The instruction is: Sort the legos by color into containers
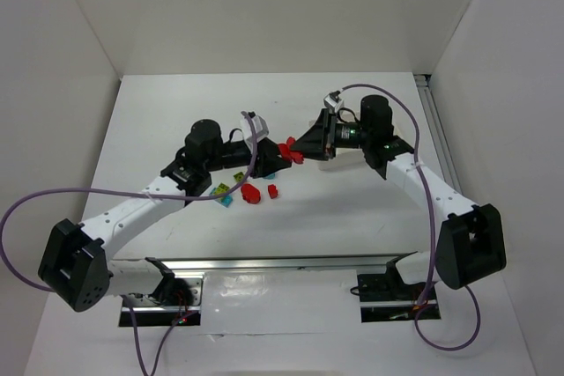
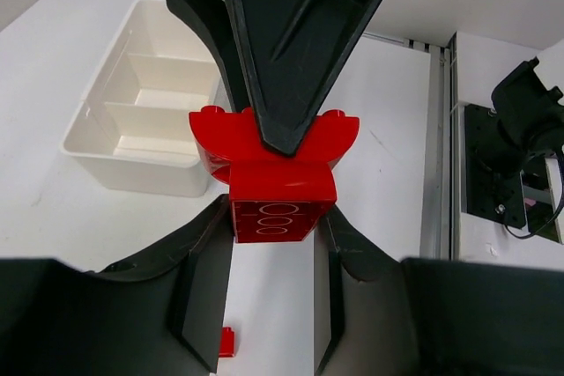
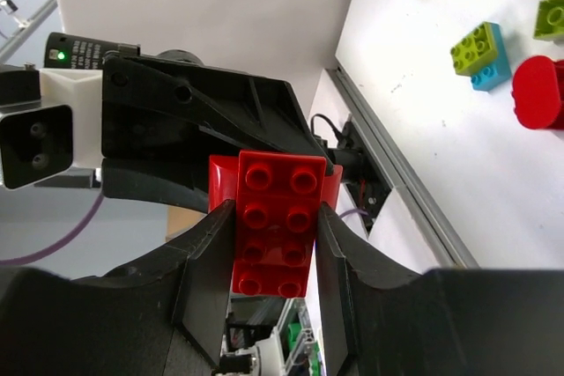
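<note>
The left gripper (image 2: 273,226) is squeezed tight on a red lego (image 2: 275,204), a chunky block with round bumps. The right gripper (image 3: 275,217) pinches the same red lego from the other side. The left arm (image 1: 132,209) and the right arm (image 1: 427,184) bend in and meet above the table (image 1: 352,217). The white tray (image 2: 97,143) sits behind on the table.

I am holding both arms angled inward, left gripper (image 2: 273,217) and right gripper (image 3: 275,226) meeting tip-to-tip, each clamping the red lego stack (image 2: 275,184).
</note>
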